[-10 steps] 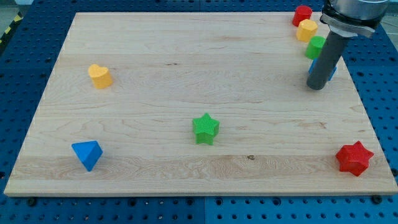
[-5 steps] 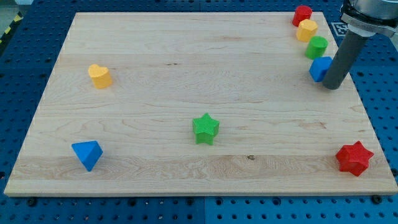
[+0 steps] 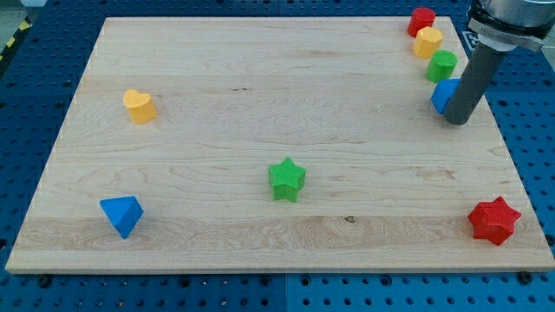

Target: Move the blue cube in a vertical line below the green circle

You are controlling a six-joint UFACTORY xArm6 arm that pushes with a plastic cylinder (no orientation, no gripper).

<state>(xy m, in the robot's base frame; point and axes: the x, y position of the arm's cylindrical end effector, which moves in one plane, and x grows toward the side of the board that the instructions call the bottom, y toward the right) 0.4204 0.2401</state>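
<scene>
My tip point(image 3: 459, 120) down on the board point(image 3: 260, 69), no grasp possible, pressed to the blue cube point(image 3: 445, 94) from the view's right; cube just beneath the green circle point(image 3: 441, 66), near top-right; seemingly almost lined up; only slight nudging left, by judgement.

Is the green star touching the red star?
No, the green star sits alone mid-board, far from the red star near the view's bottom right corner.

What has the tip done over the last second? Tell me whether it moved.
Yes. My tip moved toward the view's right, from the blue cube's front to its right side, judged against the green circle.
</scene>
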